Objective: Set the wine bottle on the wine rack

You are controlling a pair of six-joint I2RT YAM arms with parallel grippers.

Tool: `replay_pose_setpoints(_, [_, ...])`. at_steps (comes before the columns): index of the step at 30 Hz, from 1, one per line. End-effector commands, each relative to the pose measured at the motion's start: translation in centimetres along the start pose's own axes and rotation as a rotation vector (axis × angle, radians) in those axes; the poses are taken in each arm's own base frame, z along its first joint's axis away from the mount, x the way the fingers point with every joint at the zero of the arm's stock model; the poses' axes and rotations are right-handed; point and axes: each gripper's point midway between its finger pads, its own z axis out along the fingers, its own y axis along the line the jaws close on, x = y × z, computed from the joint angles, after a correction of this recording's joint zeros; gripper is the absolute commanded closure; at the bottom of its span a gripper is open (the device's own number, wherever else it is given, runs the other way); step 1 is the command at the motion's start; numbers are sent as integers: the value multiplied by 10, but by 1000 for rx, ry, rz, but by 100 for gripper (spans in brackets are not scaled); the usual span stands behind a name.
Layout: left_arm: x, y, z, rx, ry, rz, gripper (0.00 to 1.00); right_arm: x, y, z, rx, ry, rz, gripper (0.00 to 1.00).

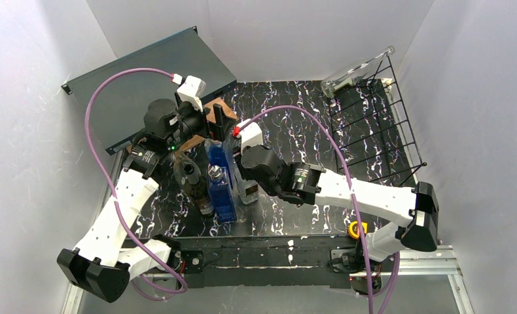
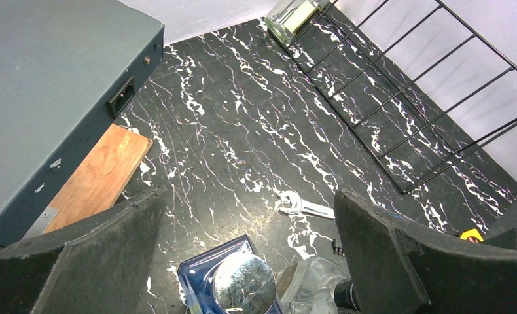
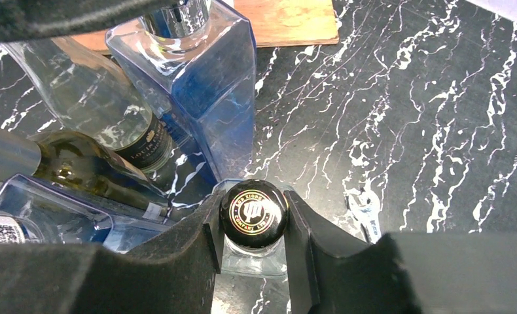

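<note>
Your right tool [image 3: 252,224] is closed tight on the black round cap [image 3: 253,212] of the clear glass wine bottle [image 3: 254,263], and it grips only this cap, nothing lower. The bottle stands upright on the black marbled surface [image 3: 406,98], just beside the tall blue square glass bottle [image 3: 210,98] and near an olive-green glass bottle [image 3: 72,167]. I think the smooth cap can slip out of the grip when you lift, or the heavy body can swing and knock the blue one. Your left tool [image 2: 246,261] hangs wide open above that group, holding nothing. The black thin-wire wine rack [image 1: 374,131] is well apart, at the far right, and a clear bottle [image 1: 357,69] lies across its top, so aim for a free row.
</note>
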Motion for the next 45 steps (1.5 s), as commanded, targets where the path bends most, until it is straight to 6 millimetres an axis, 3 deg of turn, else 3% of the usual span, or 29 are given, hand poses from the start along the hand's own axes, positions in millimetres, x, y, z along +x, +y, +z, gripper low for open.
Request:
replay_pose_setpoints(1, [-10,-6,-2,19,-21,6,1,-64,-22,-17,88,-164,36,99])
replay_pose_setpoints(9, [-11,-6,-3,17,-23,5,1,-110,-65,-24,204,-236,32,99])
replay_pose_setpoints(15, [-12,-8,-4,26,-27,3,1,-129,-129,-14,374,-258,13,99])
replay_pose_setpoints(25, [-12,-11,-4,35,-28,5,1,-152,-245,27,653,-240,-8,99])
replay_pose_setpoints(34, [-10,-19,-2,59,-19,4,1,-145,-335,82,782,-167,-20,99])
replay_pose_setpoints(42, [-4,-24,3,74,6,10,1,-158,-398,91,865,-196,63,99])
replay_pose_setpoints(45, [-5,-27,1,78,5,14,1,-154,-426,92,889,-206,118,99])
